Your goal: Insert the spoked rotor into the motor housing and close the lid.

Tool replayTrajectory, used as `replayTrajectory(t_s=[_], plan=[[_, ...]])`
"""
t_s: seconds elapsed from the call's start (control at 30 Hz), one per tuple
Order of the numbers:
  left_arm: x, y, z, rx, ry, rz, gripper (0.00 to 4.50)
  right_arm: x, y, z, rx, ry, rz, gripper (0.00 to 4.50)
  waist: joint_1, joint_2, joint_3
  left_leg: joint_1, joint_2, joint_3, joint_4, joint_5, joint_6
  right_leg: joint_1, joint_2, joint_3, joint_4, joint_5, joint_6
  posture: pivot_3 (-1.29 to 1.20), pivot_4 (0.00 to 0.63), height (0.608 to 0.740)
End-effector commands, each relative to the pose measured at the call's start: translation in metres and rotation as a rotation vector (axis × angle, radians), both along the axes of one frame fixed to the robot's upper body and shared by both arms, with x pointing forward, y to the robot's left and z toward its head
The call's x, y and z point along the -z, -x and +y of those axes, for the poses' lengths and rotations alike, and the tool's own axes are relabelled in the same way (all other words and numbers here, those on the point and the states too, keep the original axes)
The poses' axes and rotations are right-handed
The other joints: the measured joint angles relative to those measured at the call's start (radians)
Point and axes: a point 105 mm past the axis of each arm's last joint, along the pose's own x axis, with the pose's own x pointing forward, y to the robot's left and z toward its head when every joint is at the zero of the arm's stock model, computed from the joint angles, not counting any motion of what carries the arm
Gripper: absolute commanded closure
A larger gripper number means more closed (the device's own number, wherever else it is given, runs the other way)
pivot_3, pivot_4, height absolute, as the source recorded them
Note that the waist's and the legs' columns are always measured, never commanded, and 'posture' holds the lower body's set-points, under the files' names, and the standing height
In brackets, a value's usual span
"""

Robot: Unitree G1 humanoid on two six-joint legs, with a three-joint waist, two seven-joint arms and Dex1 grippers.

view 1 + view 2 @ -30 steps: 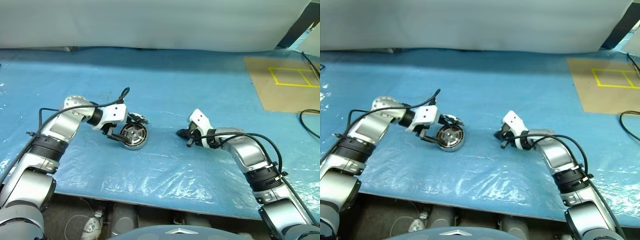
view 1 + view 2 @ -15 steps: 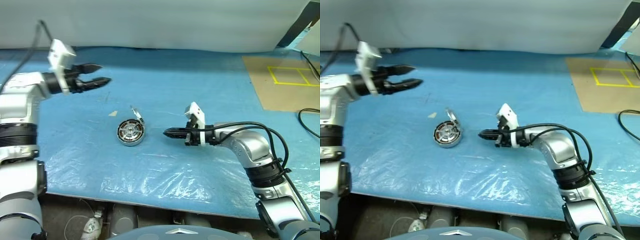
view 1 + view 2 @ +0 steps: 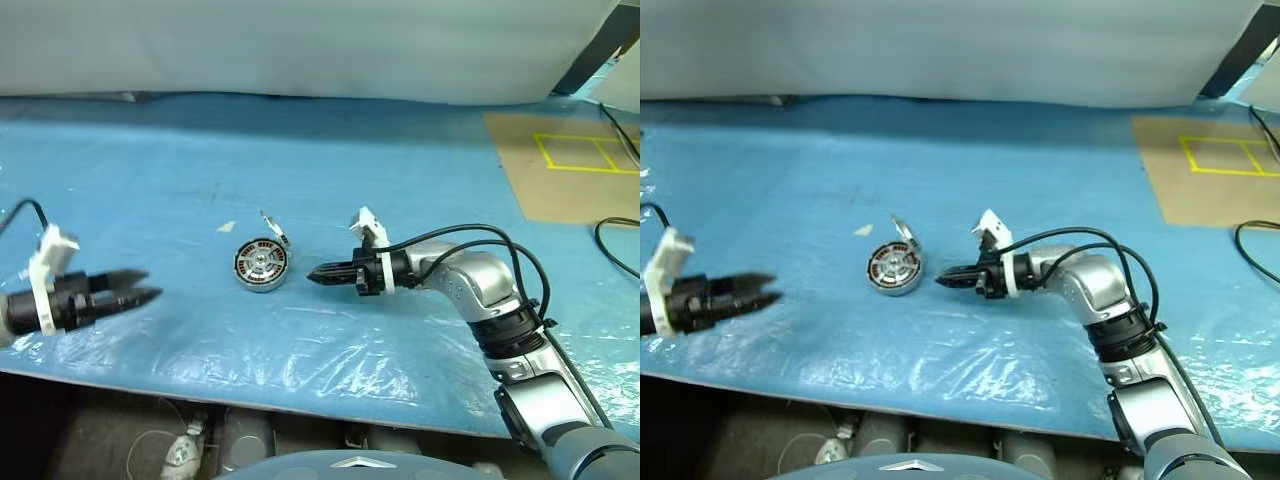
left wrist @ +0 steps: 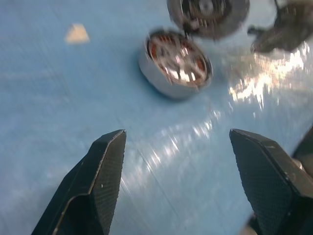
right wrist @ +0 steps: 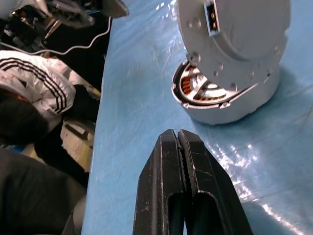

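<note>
Left gripper (image 3: 140,285) fingers apart, right gripper (image 3: 314,274) fingers together beside the motor housing (image 3: 262,266), lid (image 3: 275,230) apparently propped behind.

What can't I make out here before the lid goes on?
- Spoked rotor: whether it is seated in the motor housing. The housing is too small in the head views and blurred in the left wrist view.
- Lid: cut off by the left wrist view's edge, and only a small sliver in the head views.
</note>
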Motion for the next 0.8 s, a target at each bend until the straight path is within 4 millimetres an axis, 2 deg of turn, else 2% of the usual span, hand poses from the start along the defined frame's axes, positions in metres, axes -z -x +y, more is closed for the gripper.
replayTrajectory(t_s=[0.03,0.1,0.23,0.37,0.53,0.67,0.8], plan=[[-0.010,-0.010,-0.035,0.038,0.059,-0.102,0.96,0.000,-0.001,0.016,-0.031,-0.022,0.007,4.50,0.009,0.001,0.000,0.001,0.000,0.000,0.000,0.000,0.000,0.001,0.000,0.000,-0.001,0.000,0.000,0.00,0.150,0.740],[-0.014,-0.021,-0.056,0.029,0.143,-0.135,0.96,0.002,-0.004,0.032,-0.033,-0.028,0.017,4.50,0.010,0.002,0.001,0.005,0.000,0.002,0.000,0.001,0.001,0.005,-0.001,0.001,-0.001,0.000,0.000,0.00,0.150,0.740],[-0.012,-0.031,-0.074,0.030,0.179,-0.140,0.96,0.014,-0.015,0.049,0.014,-0.001,0.023,4.50,0.001,0.001,0.001,0.008,0.000,0.002,0.002,0.001,0.001,0.004,0.000,0.003,0.004,0.000,-0.001,0.00,0.150,0.740],[-0.008,-0.040,-0.076,0.021,0.146,-0.150,0.96,0.013,-0.016,0.057,0.022,-0.026,0.020,4.50,-0.009,0.001,0.001,0.006,0.000,0.002,0.002,0.001,0.001,0.004,0.000,0.003,0.002,0.000,-0.001,0.00,0.150,0.740],[-0.011,-0.044,-0.081,0.046,0.163,-0.154,0.96,0.016,-0.028,0.052,0.113,-0.029,0.003,4.50,-0.016,0.001,0.001,0.002,-0.001,0.001,0.000,0.001,0.000,0.000,0.001,0.001,0.002,0.003,0.003,0.00,0.150,0.740],[-0.014,-0.055,-0.082,0.014,0.196,-0.167,0.96,0.005,-0.031,0.055,0.132,-0.075,-0.003,4.50,-0.017,0.001,0.001,0.002,-0.001,0.001,0.001,0.001,0.000,0.000,0.002,0.001,0.003,0.003,0.003,0.00,0.150,0.740],[-0.012,-0.057,-0.086,0.025,0.192,-0.162,0.96,0.001,-0.033,0.058,0.137,-0.092,-0.001,4.50,-0.020,0.001,0.001,0.003,0.000,0.001,0.002,0.001,0.000,0.000,0.002,0.002,0.003,0.003,0.003,0.00,0.150,0.740]])
